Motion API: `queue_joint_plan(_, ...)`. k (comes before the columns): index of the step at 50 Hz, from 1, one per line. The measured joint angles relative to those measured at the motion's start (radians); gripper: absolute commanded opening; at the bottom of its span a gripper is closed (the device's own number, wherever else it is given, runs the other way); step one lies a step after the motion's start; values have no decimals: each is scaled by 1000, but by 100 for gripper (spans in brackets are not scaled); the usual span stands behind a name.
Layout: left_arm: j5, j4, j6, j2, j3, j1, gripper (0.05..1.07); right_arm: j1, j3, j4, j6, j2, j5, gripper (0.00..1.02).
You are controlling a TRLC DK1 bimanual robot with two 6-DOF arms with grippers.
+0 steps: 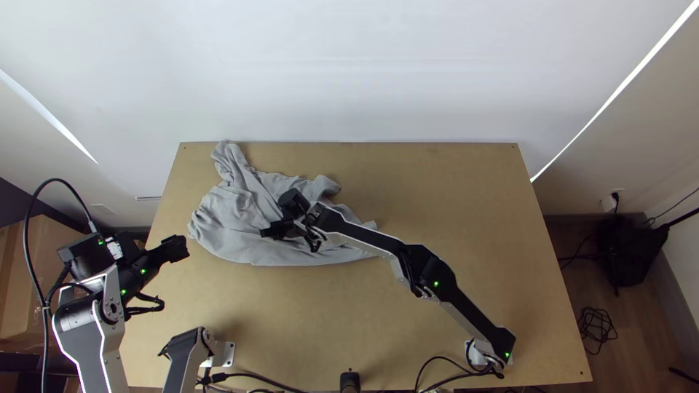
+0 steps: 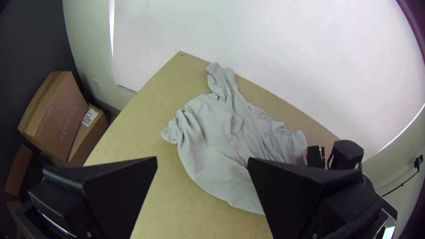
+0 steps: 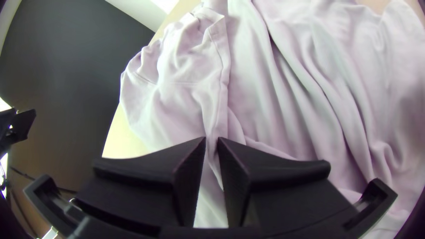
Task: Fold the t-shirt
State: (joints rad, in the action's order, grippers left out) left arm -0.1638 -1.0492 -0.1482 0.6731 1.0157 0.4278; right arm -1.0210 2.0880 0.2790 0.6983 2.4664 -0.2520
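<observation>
The grey t-shirt (image 1: 237,225) lies bunched and wrinkled on the table's far left part, one narrow end stretching to the back edge. My right gripper (image 1: 274,230) is over its middle; in the right wrist view the gripper (image 3: 212,138) is nearly closed, with a raised fold of the t-shirt (image 3: 177,102) pinched between its fingertips. My left gripper (image 1: 177,248) hangs by the table's left edge, apart from the cloth. In the left wrist view that gripper (image 2: 202,160) is open, nothing between its fingers, and the t-shirt (image 2: 212,146) lies beyond.
The wooden table (image 1: 466,204) has bare surface to the right of the t-shirt and in front of it. A white wall (image 1: 349,73) stands behind the back edge. Cardboard boxes (image 2: 57,110) are off the table's left side. Cables (image 1: 255,375) run along the near edge.
</observation>
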Motion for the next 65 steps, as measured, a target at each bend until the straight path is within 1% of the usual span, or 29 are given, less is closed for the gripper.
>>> queue_joint_plan(9, -4, 0, 0, 1, 0, 0, 103, 24, -5, 24, -11, -2, 11, 3)
queue_joint_plan(17, -16, -1, 0, 1, 2, -20, 103, 72, -48, 32, -10, -50, 16, 3)
queue_joint_plan(27, -35, -39, 2, 1, 1, -158, 103, 161, -105, 37, 2, -168, 24, 3)
queue_joint_plan(39, -45, -48, 4, 9, -55, -378, 103, 289, -190, 28, 3, -290, 35, 3)
queue_joint_plan(47, -45, 0, 11, 55, -110, -484, 103, 367, -292, -3, 5, -351, 43, 3)
queue_joint_plan(52, -44, 56, 26, 87, -146, -534, 103, 400, -364, -26, 5, -399, 44, 3)
queue_joint_plan(65, -41, 260, 52, 219, -217, -631, 103, 439, -514, -109, 5, -527, 63, 3)
